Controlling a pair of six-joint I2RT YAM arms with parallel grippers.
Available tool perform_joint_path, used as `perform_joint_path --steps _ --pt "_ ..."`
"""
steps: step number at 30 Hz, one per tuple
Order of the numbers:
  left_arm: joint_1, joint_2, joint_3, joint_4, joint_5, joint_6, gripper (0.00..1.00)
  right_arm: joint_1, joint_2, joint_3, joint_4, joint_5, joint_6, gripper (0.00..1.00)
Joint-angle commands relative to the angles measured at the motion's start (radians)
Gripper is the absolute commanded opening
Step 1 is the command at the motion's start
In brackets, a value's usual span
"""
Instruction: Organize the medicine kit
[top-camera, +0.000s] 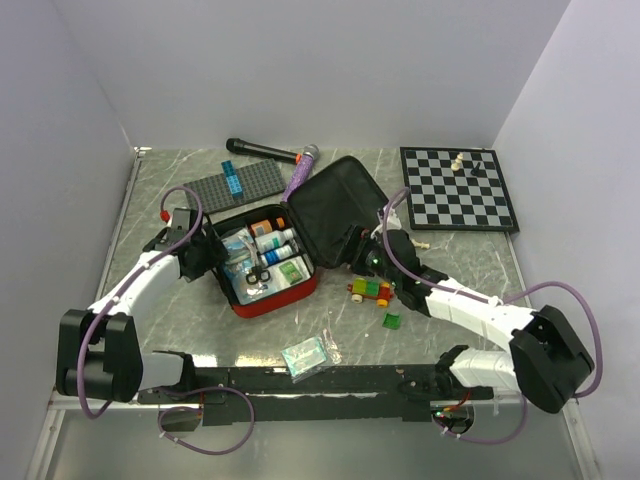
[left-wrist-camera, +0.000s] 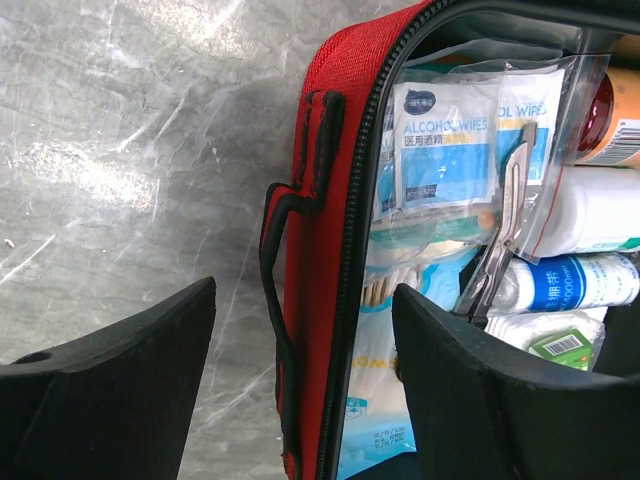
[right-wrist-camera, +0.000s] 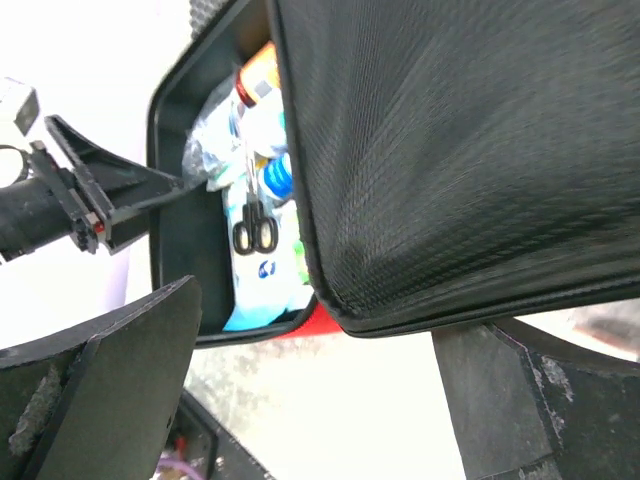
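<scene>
Left jaws astride cropped medicine kit (left-wrist-camera: 312, 330)

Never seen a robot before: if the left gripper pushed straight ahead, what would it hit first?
Probably the red soft fabric medicine kit: its side wall, with the black strap handle, lies between the fingers of the open left gripper.

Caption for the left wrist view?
Left gripper, jaws open, straddles the red wall of the medicine kit; alcohol wipes visible inside.

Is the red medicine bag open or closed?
Open. The kit has its lid leaning back, and bottles show inside.
</scene>
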Motion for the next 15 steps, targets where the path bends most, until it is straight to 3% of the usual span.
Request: perform_joint_path --steps 1,9,15 --pt "0.003 0.003 -0.001 0.018 0.009 0.013 0.76 0.002 -0.07 0.067 -0.012 0.076 -0.15 1.0" --pt "0.003 -0.026 0.012 0.013 0.012 0.0 0.8 -0.001 -0.158 0.159 -0.124 0.126 -0.378 1.0" --pt "0.003 -0.054 0.013 0.023 0.007 -0.004 0.81 -0.039 -0.142 0.222 -0.123 0.087 -0.419 1.0"
